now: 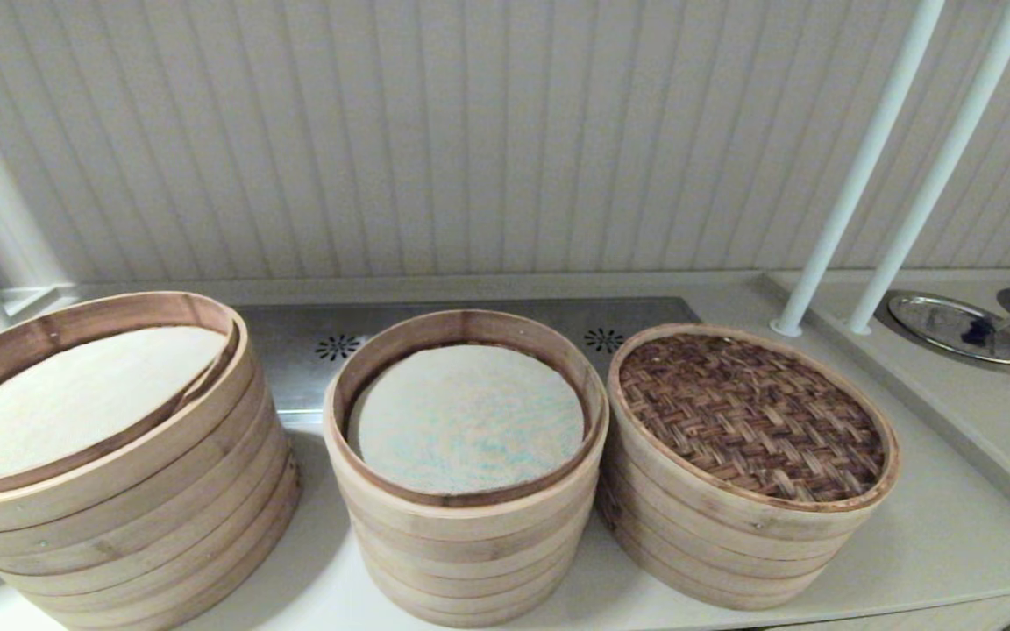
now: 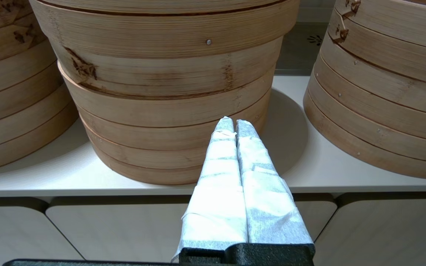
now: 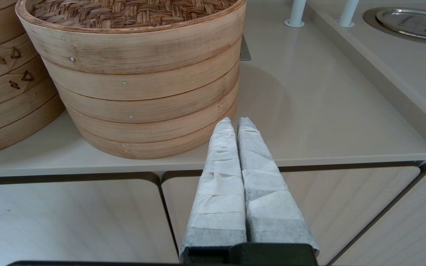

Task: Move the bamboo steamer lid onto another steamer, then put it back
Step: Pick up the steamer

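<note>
Both end effectors are the closest things to the wrist cams: left end effector and right end effector, each with its tape-wrapped fingers pressed together, holding nothing, hanging out in front of the worktop edge. Neither shows in the head view.

So where's everything? Going by the head view as a clock: the bamboo steamer lid sits at about 4 o'clock, capping the low stack on the right, which I'd take to be the other steamer. The taller same-width stack with the bluish-flecked liner is at 6, open on top. The much wider stack is at 8.

My read: it could be right at the start or mid-task with the lid waiting to go back, can't tell which. Either way the next move probably falls to the right arm, since it's parked right below that stack: spread the fingers, come up over the hoop rim, pinch it and lift straight so the tiers underneath don't shift.

Labels or writing? None I can read anywhere.
</note>
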{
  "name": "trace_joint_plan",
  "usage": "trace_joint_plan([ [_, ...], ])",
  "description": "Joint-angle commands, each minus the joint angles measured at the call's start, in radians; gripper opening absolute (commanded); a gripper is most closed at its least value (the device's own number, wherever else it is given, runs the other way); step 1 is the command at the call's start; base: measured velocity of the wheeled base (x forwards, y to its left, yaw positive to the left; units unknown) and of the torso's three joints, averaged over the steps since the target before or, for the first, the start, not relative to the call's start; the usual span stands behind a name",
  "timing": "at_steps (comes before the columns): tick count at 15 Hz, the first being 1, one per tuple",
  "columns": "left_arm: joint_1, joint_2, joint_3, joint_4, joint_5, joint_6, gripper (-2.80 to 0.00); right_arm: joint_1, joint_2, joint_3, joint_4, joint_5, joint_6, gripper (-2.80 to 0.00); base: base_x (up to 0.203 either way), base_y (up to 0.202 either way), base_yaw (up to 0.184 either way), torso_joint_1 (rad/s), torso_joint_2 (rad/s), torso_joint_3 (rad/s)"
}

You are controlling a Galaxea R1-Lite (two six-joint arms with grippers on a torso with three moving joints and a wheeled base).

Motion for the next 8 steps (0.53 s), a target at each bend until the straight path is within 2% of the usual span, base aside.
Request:
trace_joint_plan([
  [1,0.000,0.000,0.000,0.000,0.001,-0.001,-2.80,0.000,0.004,0.003,-0.001,0.001,-0.001,-2.80,0.000,0.000,0.000,0.000,0.00,0.000],
  [6,0.000,0.000,0.000,0.000,0.001,-0.001,-2.80,0.001,-0.001,-0.023,0.011,0.006,-0.015,-2.80,0.000,0.000,0.000,0.000,0.00,0.000],
  [8,0.000,0.000,0.000,0.001,0.001,-0.002,-2.80,0.000,0.024,-0.130,0.058,0.009,-0.015,-2.80,0.000,0.000,0.000,0.000,0.00,0.000],
])
